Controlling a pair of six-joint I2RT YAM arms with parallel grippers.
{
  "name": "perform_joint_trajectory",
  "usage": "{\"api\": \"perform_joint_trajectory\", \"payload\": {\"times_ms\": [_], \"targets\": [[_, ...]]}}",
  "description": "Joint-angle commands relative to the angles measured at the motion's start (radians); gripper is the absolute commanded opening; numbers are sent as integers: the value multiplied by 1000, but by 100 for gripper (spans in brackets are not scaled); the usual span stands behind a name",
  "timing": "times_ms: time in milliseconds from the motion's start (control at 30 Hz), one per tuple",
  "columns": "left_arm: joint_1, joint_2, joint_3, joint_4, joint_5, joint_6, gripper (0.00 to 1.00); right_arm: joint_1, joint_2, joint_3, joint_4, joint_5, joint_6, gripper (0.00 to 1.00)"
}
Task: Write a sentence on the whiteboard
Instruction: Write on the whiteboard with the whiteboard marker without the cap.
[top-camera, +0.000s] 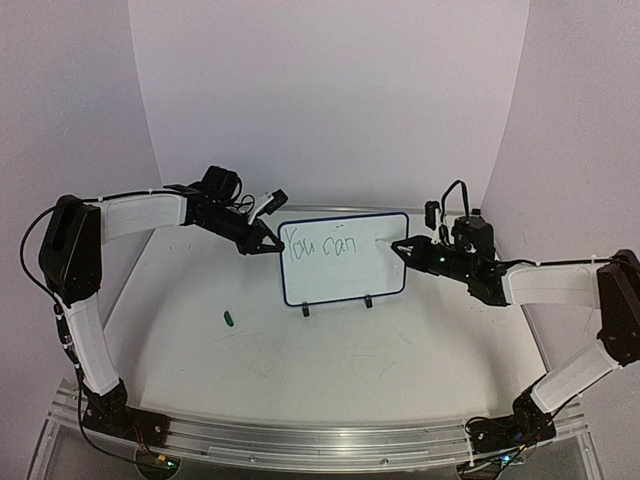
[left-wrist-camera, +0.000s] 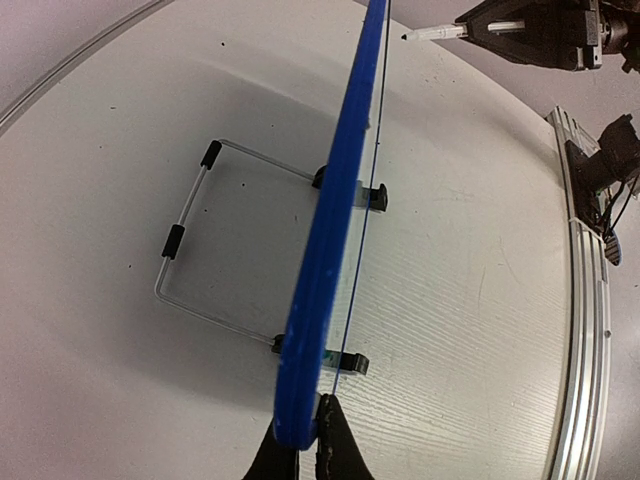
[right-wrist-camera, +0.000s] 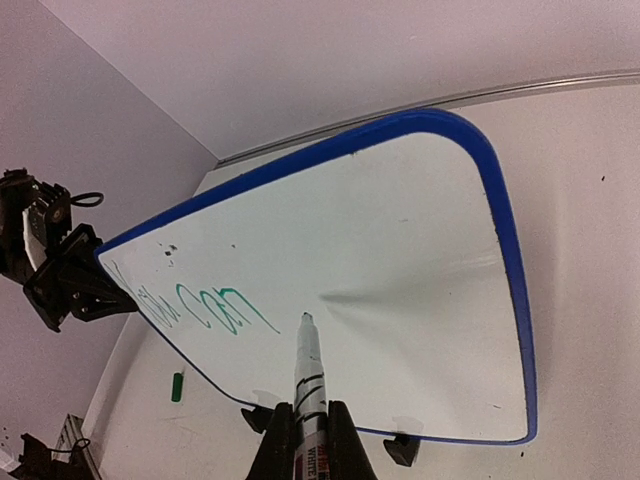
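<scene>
Left pincer (top-camera: 268, 243): pressed on the whiteboard (top-camera: 345, 282) edge.
Right pincer (top-camera: 402, 248): we see it pinching a marker (right-wrist-camera: 308, 365).
Sentence (top-camera: 320, 247): we read "You can" between both pincers.

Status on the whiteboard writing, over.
Left gripper shut on whiteboard edge. Right gripper shut on marker, tip near board. Sentence reads "You can". Green cap on table, away from board.

From the left wrist the whiteboard (left-wrist-camera: 330, 230) shows edge-on — its writing face hidden, its far end off the top edge. The left gripper (left-wrist-camera: 305, 432) is cropped at the bottom. The marker (right-wrist-camera: 308, 365) barrel is cropped too, its label cut short. Toward the left edge of the table (top-camera: 400, 370) lies a small green piece (top-camera: 228, 319) — too small to identify.
</scene>
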Motion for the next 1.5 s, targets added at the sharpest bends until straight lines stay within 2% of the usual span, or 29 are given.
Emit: {"api": "perform_joint_trajectory", "payload": {"times_ms": [0,967,1467], "targets": [[12,-19,-12,-13,-136,54,0,-16,16,3,83,-65,23,0],[12,-13,-11,-12,-137,54,0,-36,106,73,109,-87,23,0],[12,-10,-11,-13,-136,54,0,-35,103,18,86,-51,24,0]]}}
